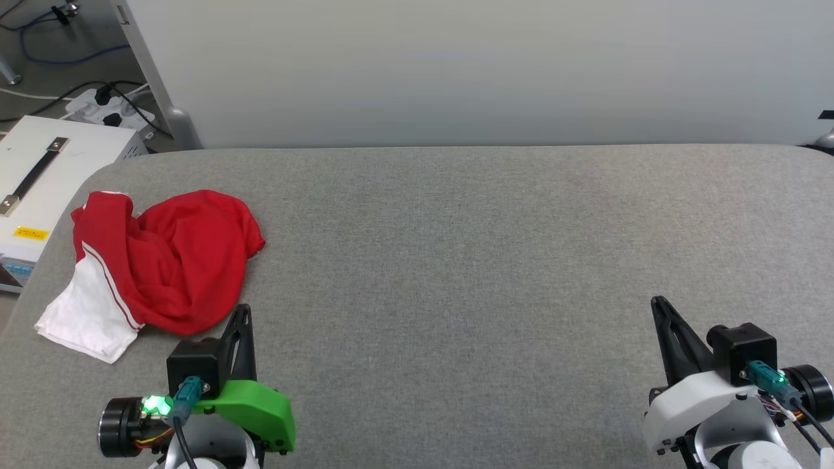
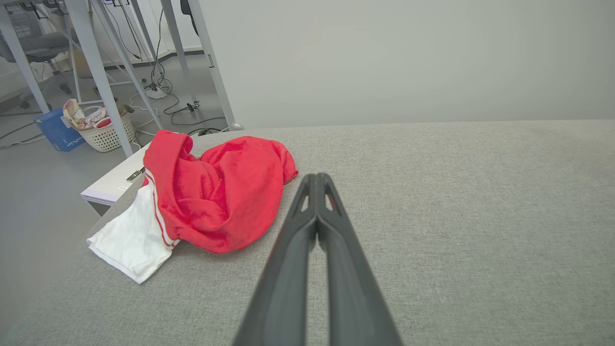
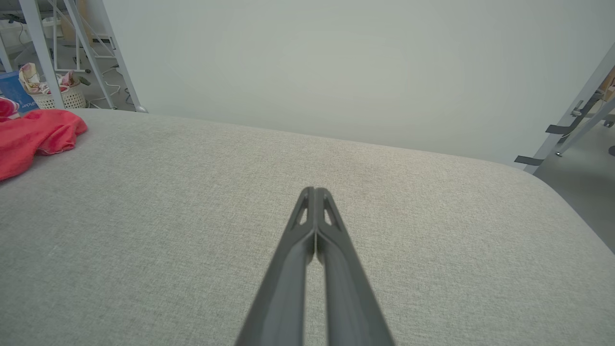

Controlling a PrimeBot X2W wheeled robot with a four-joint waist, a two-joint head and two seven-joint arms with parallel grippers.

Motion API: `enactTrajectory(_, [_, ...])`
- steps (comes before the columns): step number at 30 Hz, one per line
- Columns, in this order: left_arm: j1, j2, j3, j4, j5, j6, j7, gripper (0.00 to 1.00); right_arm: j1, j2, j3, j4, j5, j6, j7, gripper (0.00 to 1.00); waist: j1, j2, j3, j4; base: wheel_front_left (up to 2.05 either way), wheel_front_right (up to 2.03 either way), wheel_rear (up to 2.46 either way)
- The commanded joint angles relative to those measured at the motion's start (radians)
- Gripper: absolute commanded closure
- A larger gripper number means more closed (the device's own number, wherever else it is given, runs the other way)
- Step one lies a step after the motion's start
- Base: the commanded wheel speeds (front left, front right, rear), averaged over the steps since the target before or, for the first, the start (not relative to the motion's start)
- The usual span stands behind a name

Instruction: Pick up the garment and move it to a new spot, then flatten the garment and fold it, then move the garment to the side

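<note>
Lying in a crumpled heap, the red jersey garment (image 1: 172, 260) is resting against the left edge of the grey padded table (image 1: 469, 260), about midway between the near and far edges. Its white sleeve (image 1: 85, 312) is spilling toward the near-left, and the red bulk is mounding up toward the far side, so the heap seems to be running diagonally; no print is showing. A white case (image 1: 39, 176) is standing just beyond that left edge.

The left gripper (image 1: 244, 309) is hovering just beside the heap's near hem, with its two dark fingers pressed together and holding nothing. The cloth is lying ahead and to the left of the fingertips, near but not touching. The right gripper (image 1: 657, 302) is waiting well apart, toward the near-right corner, its fingers likewise pressed together and empty. The left arm is plainly the nearer one, so the pickup probably belongs to it, once its fingers are spreading and swinging leftward over the red mound.
</note>
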Motion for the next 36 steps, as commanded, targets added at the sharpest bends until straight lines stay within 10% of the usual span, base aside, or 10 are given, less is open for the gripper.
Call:
enactTrajectory(1, [-0.017,-0.005,0.001,-0.002,0.009,0.004,-0.001,1.0,-0.016,0.0,0.001,0.001,-0.01,-0.001,0.003,1.0,0.0,-0.0001,0.0,0.0,0.0,0.0,0.0])
enactTrajectory(14, [-0.017,-0.005,0.001,-0.002,0.009,0.004,-0.001,1.0,-0.016,0.0,0.001,0.001,-0.01,-0.001,0.003,1.0,0.0,-0.0001,0.0,0.0,0.0,0.0,0.0])
enactTrajectory(15, [-0.017,-0.005,0.001,-0.002,0.009,0.004,-0.001,0.0,-0.016,0.0,0.001,0.001,-0.01,-0.001,0.003,0.0,0.0,-0.0001,0.0,0.0,0.0,0.0,0.0])
enactTrajectory(16, [0.0,0.0,0.0,0.0,0.0,0.0,0.0,0.0,0.0,0.0,0.0,0.0,0.0,0.0,0.0,0.0,0.0,-0.0001,0.0,0.0,0.0,0.0,0.0])
enactTrajectory(17, [0.001,0.0,0.0,0.0,-0.001,0.0,-0.001,1.0,0.0,0.0,0.0,0.0,0.001,0.0,-0.001,1.0,0.0,-0.0001,0.0,0.0,0.0,0.0,0.0])
enactTrajectory(18, [0.001,0.0,0.0,0.0,-0.001,0.0,0.0,0.0,0.0,0.0,-0.001,0.0,0.001,0.0,-0.001,0.0,0.0,-0.0001,0.0,0.0,0.0,0.0,0.0])
enactTrajectory(36, [-0.002,0.0,0.005,-0.01,-0.029,0.006,-0.035,0.0,-0.001,0.0,-0.014,-0.022,0.047,0.0,-0.035,0.0,0.0,-0.0001,0.002,0.001,0.0,0.0,0.0])
